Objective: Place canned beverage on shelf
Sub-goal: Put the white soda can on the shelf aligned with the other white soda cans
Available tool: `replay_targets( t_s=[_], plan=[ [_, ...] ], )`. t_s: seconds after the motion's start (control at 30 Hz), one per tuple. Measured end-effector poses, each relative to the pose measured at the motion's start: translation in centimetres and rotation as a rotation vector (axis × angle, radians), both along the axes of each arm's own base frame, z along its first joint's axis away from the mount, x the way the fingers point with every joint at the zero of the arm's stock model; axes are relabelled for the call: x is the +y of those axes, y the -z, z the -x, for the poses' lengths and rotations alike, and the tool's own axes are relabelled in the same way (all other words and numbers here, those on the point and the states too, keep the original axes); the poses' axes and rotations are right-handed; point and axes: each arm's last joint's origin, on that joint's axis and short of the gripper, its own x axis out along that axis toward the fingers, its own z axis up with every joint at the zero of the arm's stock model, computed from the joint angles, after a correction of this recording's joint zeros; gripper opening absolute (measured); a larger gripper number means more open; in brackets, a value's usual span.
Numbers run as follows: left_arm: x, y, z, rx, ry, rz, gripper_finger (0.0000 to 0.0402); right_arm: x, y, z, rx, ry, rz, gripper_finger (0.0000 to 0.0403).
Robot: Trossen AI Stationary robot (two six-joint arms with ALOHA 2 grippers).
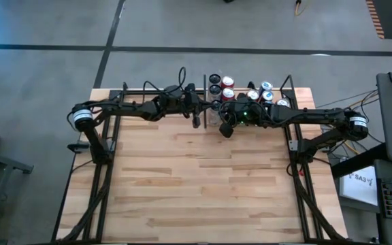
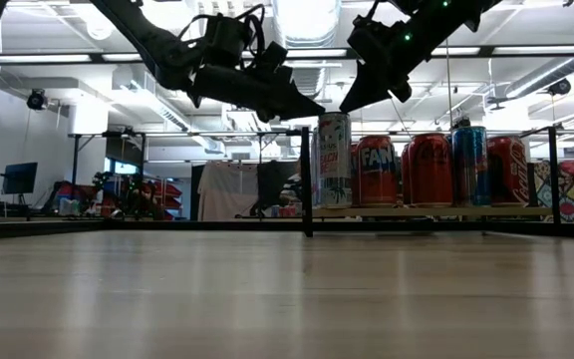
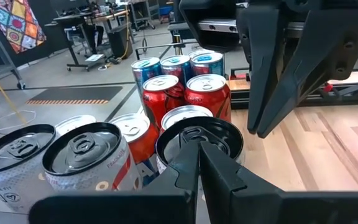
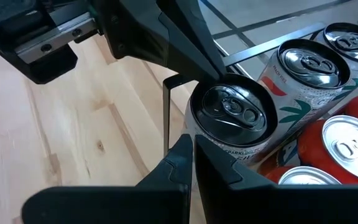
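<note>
Hovering both pinched-shut claws, left (image 2: 307,108) and right (image 2: 352,103), above the shelf's (image 2: 436,211) corner can (image 2: 334,160); I risk toppling it.

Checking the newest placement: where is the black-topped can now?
Low view: the black-topped can stands at the shelf's left end, beside the corner post.
</note>
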Motion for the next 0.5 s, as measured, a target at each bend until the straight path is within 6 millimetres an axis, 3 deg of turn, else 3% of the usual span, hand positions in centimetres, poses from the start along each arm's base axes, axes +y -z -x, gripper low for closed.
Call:
replay_targets(
  t_s=[0.5],
  plan=[
    [-0.08, 0.06, -0.05, -0.008, 0.001, 0.061, 0.0000, -0.14, 0.01, 0.07, 0.009, 0.032, 0.021, 0.0009]
  ],
)
